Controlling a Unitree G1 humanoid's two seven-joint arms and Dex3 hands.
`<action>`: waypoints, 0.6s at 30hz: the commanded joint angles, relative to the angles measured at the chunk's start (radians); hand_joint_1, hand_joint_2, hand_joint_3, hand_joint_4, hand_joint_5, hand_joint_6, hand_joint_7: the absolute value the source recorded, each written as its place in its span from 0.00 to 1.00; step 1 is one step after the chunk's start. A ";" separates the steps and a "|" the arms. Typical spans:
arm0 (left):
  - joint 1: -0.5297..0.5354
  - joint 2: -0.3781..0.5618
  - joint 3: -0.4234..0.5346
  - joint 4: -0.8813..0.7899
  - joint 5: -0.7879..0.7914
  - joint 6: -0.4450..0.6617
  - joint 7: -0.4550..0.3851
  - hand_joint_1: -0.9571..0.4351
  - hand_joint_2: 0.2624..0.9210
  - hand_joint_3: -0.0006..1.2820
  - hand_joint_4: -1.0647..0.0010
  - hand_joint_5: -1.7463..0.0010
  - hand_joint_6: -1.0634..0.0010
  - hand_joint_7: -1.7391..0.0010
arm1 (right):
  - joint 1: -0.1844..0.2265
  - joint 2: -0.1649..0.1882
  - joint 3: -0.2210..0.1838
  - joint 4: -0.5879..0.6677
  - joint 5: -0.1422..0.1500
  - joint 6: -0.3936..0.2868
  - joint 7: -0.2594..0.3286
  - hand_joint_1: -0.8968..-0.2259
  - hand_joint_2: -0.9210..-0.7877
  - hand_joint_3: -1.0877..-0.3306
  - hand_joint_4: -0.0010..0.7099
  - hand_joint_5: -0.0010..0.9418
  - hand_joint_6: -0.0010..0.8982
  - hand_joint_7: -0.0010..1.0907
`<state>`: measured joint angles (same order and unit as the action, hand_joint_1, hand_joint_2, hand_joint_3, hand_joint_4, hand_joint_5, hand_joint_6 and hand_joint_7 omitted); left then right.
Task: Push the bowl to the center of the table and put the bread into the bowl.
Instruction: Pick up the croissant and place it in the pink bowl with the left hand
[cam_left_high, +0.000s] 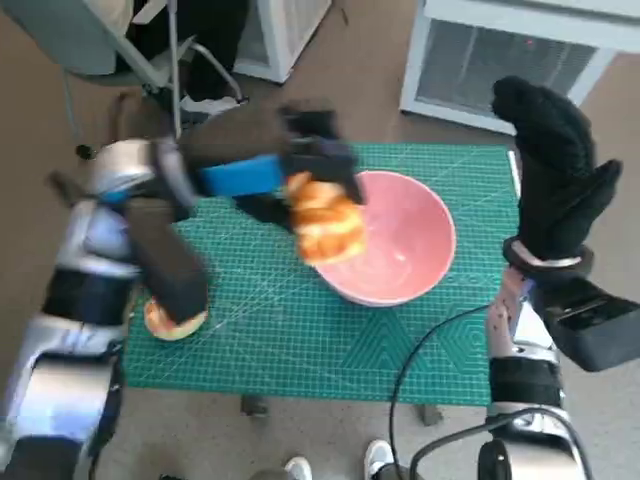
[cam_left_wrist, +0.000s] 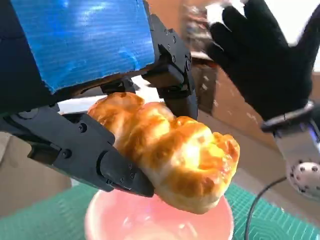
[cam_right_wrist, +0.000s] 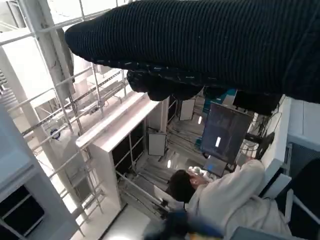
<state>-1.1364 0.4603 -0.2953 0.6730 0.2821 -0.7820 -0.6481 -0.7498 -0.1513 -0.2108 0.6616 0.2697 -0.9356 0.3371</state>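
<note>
Left hand fingers clasp bread above bowl; right hand spread, holding nothing.

The left hand grips the golden bread just above the pink bowl near the centre; the gloved right hand hangs at 2 o'clock, fingers spread.

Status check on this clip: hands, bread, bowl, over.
Left hand grips bread over bowl rim. Right hand raised, open, beside bowl. Second bread piece on mat. Nothing in the way.
</note>
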 joint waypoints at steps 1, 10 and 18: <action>-0.078 -0.059 -0.059 0.127 0.109 -0.001 0.070 0.69 1.00 0.08 0.50 0.31 0.34 0.31 | 0.012 0.007 0.010 0.006 -0.005 -0.010 0.010 0.48 0.00 0.24 0.00 0.54 0.00 0.68; -0.140 -0.158 -0.157 0.352 0.275 0.095 0.214 0.69 1.00 0.09 0.48 0.32 0.38 0.29 | 0.015 0.009 0.014 0.013 0.019 -0.022 0.039 0.47 0.00 0.25 0.00 0.54 0.00 0.67; -0.149 -0.199 -0.204 0.424 0.307 0.269 0.099 0.63 0.92 0.03 0.88 0.91 0.76 0.88 | 0.029 0.009 0.016 -0.001 0.020 -0.026 0.042 0.46 0.00 0.26 0.00 0.54 0.00 0.66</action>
<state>-1.2521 0.2664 -0.4831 1.0885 0.5764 -0.5645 -0.5135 -0.7481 -0.1481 -0.1955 0.6624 0.2804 -0.9620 0.3693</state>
